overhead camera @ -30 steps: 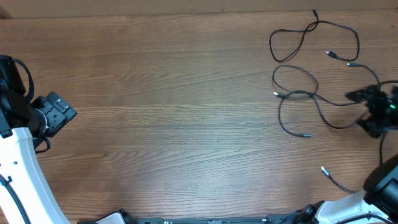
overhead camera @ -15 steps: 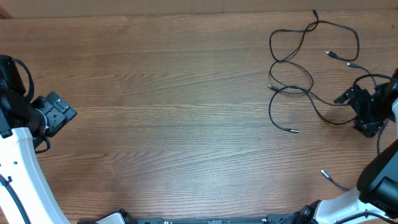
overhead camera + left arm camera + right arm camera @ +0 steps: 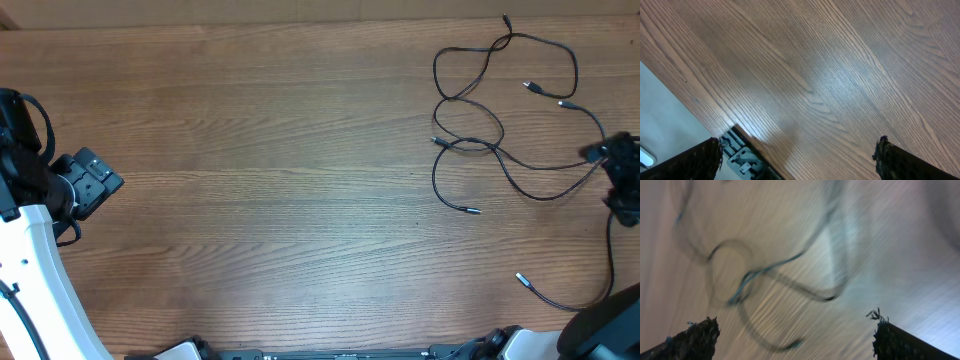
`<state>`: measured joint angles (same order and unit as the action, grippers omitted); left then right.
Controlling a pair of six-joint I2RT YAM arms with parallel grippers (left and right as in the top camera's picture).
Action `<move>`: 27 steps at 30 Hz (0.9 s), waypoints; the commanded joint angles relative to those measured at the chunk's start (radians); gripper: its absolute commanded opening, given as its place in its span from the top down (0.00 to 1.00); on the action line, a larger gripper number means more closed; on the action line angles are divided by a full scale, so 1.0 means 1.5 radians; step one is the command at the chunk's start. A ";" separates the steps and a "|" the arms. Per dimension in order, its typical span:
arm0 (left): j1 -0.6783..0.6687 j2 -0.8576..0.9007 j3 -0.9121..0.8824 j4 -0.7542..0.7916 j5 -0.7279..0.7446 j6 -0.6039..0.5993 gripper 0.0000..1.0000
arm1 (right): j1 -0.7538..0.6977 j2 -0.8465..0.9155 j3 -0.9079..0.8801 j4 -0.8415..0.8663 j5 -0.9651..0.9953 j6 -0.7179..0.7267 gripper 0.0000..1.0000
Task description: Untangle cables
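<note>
Left pincer [image 3: 104, 181]: jaws spread wide, nothing between them. It hangs over the far left side of the counter [image 3: 280, 150]. In the left wrist view the left pincer [image 3: 800, 162] shows only its two dark fingertips [image 3: 697, 160] in the bottom corners, with bare wood grain between. That view also takes in the counter's edge and a dark fitting [image 3: 742, 161] on it.

Right pincer [image 3: 612, 180]: at the far right edge, partly cut off by the frame, jaws also wide apart. In the right wrist view the right pincer [image 3: 797, 342] grips nothing. That picture is badly smeared.

The cables [image 3: 478, 145] are in the upper right part of the counter, just beside the right pincer and well apart from the left one. They are thin black cords in loose overlapping loops, crossing at several spots. Small pale plug ends [image 3: 470, 210] lie scattered around the loops. One cord runs right up to the right pincer's tip; contact cannot be told.

One more cord with a pale plug [image 3: 520, 277] lies nearer the counter's front, at the right. It curves up toward the right arm.

In the right wrist view the cables [image 3: 765, 272] are blurred dark streaks on the wood ahead of the fingertips.
</note>
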<state>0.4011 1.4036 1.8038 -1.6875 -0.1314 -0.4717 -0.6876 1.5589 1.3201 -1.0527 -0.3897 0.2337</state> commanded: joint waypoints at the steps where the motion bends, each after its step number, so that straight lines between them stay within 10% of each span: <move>1: 0.003 0.001 -0.003 -0.001 0.001 -0.010 0.01 | 0.057 -0.003 0.006 -0.006 -0.129 -0.104 0.00; 15: 0.003 0.001 -0.003 -0.001 0.001 -0.010 0.00 | 0.422 0.068 0.005 0.037 0.227 0.012 0.01; 27: 0.003 0.001 -0.003 -0.001 0.001 -0.010 0.00 | 0.553 0.203 0.005 0.086 0.294 0.039 0.33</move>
<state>0.4011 1.4036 1.8038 -1.6875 -0.1314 -0.4717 0.1371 1.8442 1.3201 -0.9344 0.0071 0.2726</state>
